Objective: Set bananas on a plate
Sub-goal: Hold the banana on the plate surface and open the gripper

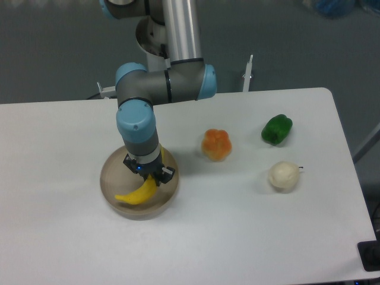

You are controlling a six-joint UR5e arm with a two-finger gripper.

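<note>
One arm, one fixed overhead-ish view. The grey-and-blue UR5e arm point(160, 89) reaches down from the back edge of the white table point(71, 249) and sets its black two-finger gripper point(149, 176) over the round, shallow, beige-grey matte plate point(113, 196). The curved, smooth bright-yellow banana point(138, 193) lies inside the plate, its middle between the fingers, its upper end showing behind the gripper, the rest curving down-left toward the plate's front rim. The fingers look closed in on the banana's middle, pinching it; contact is small in the frame but the fruit sits right in the gap. Whether the banana's lower end touches the plate floor cannot be told.

The plate sits left of centre, well in from the table's left and front edges, with bare white surface all around it. Right of the plate, apart from its rim, is an orange lumpy round fruit point(216, 144). Further right, a glossy green bell pepper point(276, 129) near the right edge, and a pale cream round bulb-like item point(284, 176) in front of it. These three are well apart from each other. Wide bare room along the front of the table; dark floor beyond the right edge and rounded back-right corner.
</note>
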